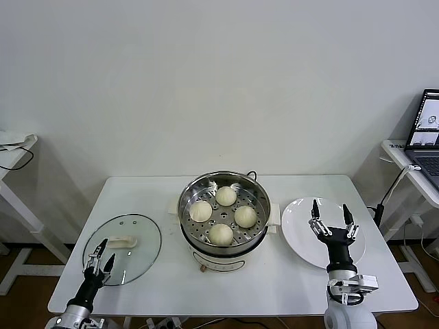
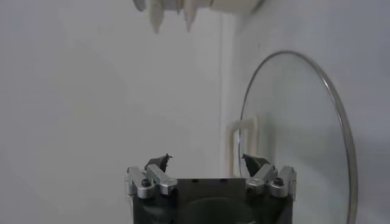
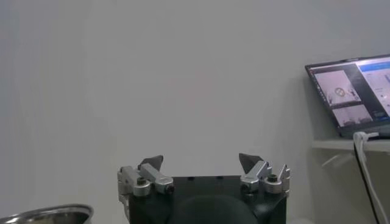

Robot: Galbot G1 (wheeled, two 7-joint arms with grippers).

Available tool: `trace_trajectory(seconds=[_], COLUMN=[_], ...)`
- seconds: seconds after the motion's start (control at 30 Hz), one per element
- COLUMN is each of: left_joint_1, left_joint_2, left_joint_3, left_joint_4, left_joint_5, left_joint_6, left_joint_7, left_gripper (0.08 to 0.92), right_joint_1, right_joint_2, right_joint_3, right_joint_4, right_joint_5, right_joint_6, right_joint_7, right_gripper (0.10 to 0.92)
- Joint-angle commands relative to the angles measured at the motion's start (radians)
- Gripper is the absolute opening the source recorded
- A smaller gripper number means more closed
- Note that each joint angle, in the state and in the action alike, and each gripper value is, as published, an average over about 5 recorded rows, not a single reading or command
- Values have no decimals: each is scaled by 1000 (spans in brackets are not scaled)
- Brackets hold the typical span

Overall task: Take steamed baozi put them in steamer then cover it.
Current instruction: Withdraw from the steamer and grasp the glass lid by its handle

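Four cream-white baozi (image 1: 221,234) sit on the perforated tray inside the steel steamer (image 1: 186,196) at the table's middle. The glass cover (image 1: 140,255) lies flat on the table at the left, its white handle (image 1: 124,241) up. My left gripper (image 1: 101,251) is open and empty over the cover's near edge; the left wrist view shows the cover (image 2: 298,115) and its handle (image 2: 234,137) just beyond my left gripper (image 2: 207,162). My right gripper (image 1: 330,218) is open and empty, raised over the white plate (image 1: 298,236). In the right wrist view, my right gripper (image 3: 200,162) faces the wall.
A laptop (image 1: 426,130) stands on a side table at the far right, with cables hanging beside it; it also shows in the right wrist view (image 3: 353,91). Another side table (image 1: 14,154) is at the far left. The steamer's rim (image 3: 49,214) shows in the right wrist view.
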Motion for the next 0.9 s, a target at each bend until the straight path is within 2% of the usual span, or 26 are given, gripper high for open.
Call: trace_trajectory(seconds=[0.03, 0.9], left_joint_1=[-69, -193], left_joint_2=[0, -20], left_joint_3=[6, 36], left_joint_4=[59, 146], left_joint_5=[55, 101], left_joint_6=[23, 64], left_joint_7=[-19, -9], left_gripper=[823, 823], right_joint_1=[0, 7], right_joint_2=[0, -5], right_joint_3=[3, 3], right_joint_4=[-5, -32], right_joint_5=[-1, -15], right_joint_6=[1, 15], right_joint_7=[-1, -6], right_gripper=[823, 823])
